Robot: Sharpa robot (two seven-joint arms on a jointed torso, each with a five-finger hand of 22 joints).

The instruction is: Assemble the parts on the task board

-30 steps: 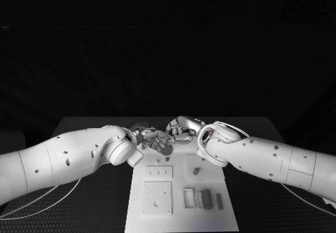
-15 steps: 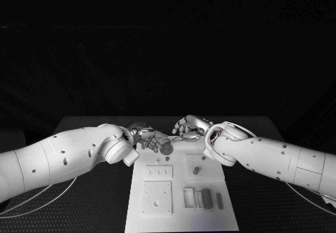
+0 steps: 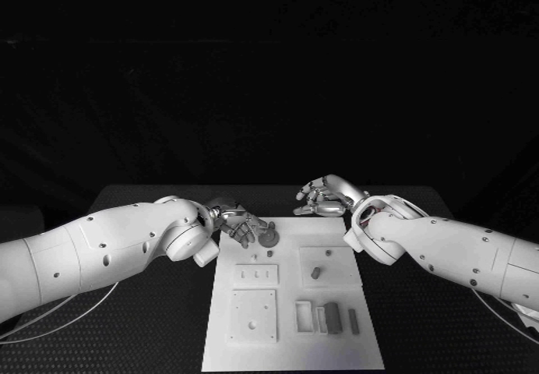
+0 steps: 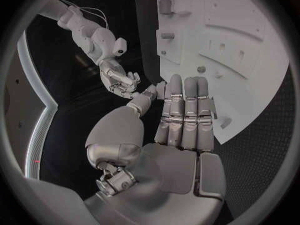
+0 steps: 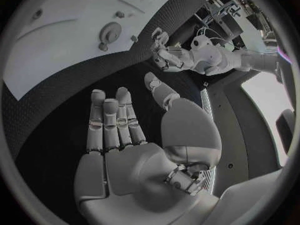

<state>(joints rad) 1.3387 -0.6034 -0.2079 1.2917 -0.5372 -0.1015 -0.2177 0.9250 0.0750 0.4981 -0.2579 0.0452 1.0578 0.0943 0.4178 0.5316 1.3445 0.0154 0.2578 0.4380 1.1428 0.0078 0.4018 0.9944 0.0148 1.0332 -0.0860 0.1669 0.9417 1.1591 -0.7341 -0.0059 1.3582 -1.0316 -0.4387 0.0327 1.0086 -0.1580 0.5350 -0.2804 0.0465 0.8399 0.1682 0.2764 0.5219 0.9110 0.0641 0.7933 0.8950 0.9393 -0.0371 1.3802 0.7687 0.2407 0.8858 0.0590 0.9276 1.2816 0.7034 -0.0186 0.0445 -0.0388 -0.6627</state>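
On task board (image 3: pixel 337 354), five grey parts, small part in left hand, right hand empty

Both arms reach inward, left hand (image 3: pixel 245 227) and right hand (image 3: pixel 323 198) apart, left closed on a small part, right part open, empty

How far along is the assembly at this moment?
Done: perhaps one small grey peg sits in a raised block of the task board; I cannot tell if it is seated. In hand: a small part in the left hand; the right hand is part open and empty at the board's far end. Left: the round grey disc and grey bars lie loose.
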